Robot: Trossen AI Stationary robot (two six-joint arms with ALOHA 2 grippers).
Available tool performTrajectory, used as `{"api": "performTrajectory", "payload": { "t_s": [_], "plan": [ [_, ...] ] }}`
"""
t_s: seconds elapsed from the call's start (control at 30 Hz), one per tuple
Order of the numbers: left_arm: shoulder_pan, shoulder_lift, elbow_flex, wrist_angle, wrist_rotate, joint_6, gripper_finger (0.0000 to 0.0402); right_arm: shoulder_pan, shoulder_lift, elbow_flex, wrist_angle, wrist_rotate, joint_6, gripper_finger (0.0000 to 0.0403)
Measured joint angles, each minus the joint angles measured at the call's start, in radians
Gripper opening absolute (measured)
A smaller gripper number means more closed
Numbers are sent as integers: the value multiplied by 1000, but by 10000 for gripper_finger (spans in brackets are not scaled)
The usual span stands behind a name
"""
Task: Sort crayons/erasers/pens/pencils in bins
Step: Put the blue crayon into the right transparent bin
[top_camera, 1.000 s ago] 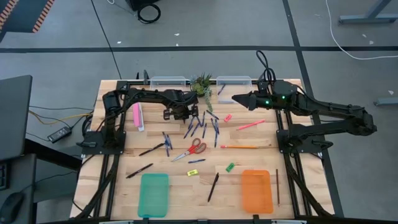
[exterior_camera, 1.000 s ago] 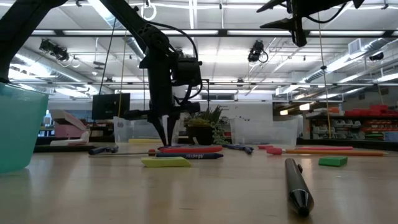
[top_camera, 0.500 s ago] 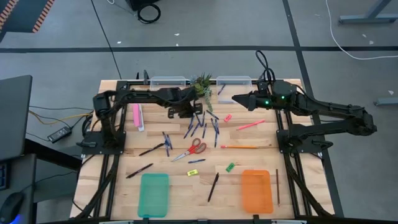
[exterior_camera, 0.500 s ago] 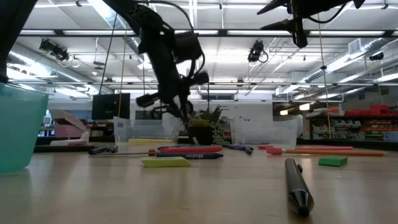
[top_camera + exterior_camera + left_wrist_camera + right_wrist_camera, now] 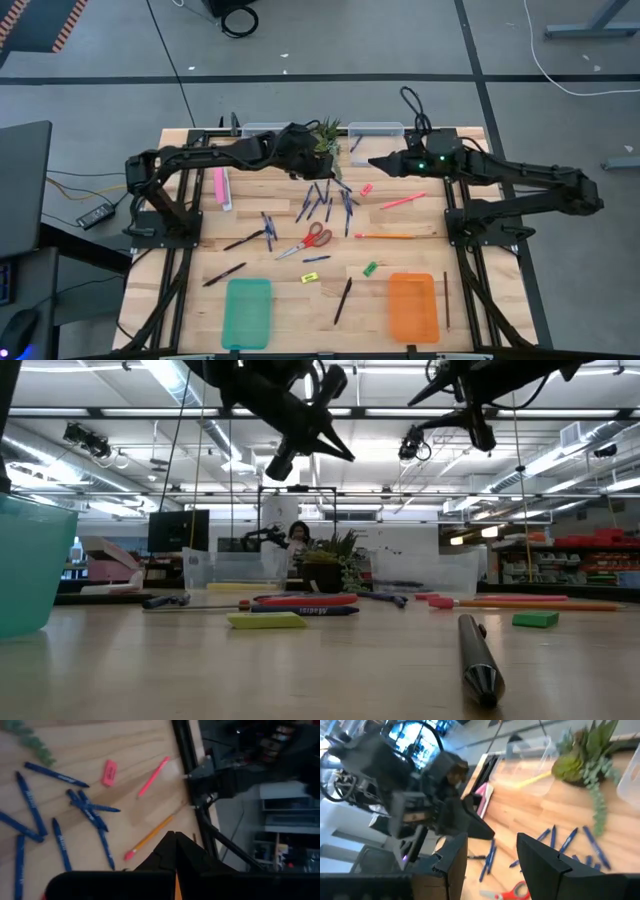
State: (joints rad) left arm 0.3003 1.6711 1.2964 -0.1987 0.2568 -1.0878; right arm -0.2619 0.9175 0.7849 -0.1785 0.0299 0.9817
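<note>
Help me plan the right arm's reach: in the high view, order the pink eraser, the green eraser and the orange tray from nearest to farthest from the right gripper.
From the right gripper, open near the table's far edge:
1. Pink eraser, just toward the near side of it.
2. Green eraser, well down the table.
3. Orange tray, at the near edge, farthest.

My desk (image 5: 270, 262) is pale wood with lines of grain, smooth and a bit shiny. The two far bins (image 5: 270, 129) are clear plastic. The teal tray (image 5: 247, 312) and orange tray (image 5: 413, 306) look like smooth plastic. My left pincer (image 5: 174, 851) is dull black. The floor (image 5: 330, 100) is flat grey.
</note>
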Motion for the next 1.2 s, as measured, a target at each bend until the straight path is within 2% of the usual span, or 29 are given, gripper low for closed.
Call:
{"api": "performTrajectory", "payload": {
  "t_s": [0.17,0.27,0.37,0.5,0.7,0.83,1.0,1.2],
  "plan": [
    [-8,0,0,-9,22,11,10,3,30,0,-27,-42,1,177],
    [-9,1,0,-9,46,79,24,3,38,0,-123,-54,-42,177],
    [2,-6,-1,-11,124,180,31,11,74,0,-213,-128,-184,177],
    [31,-41,-1,-34,216,268,27,70,161,0,-239,-241,-405,177],
    [100,-143,0,-95,238,323,14,196,322,18,-233,-198,-613,177],
    [147,-211,0,-114,238,325,13,256,459,100,-227,-143,-726,177],
    [184,-268,1,-115,236,325,17,263,638,254,-240,-82,-813,177],
    [194,-292,-1,-146,234,326,10,245,818,379,-330,-104,-870,177]
  ]
}}
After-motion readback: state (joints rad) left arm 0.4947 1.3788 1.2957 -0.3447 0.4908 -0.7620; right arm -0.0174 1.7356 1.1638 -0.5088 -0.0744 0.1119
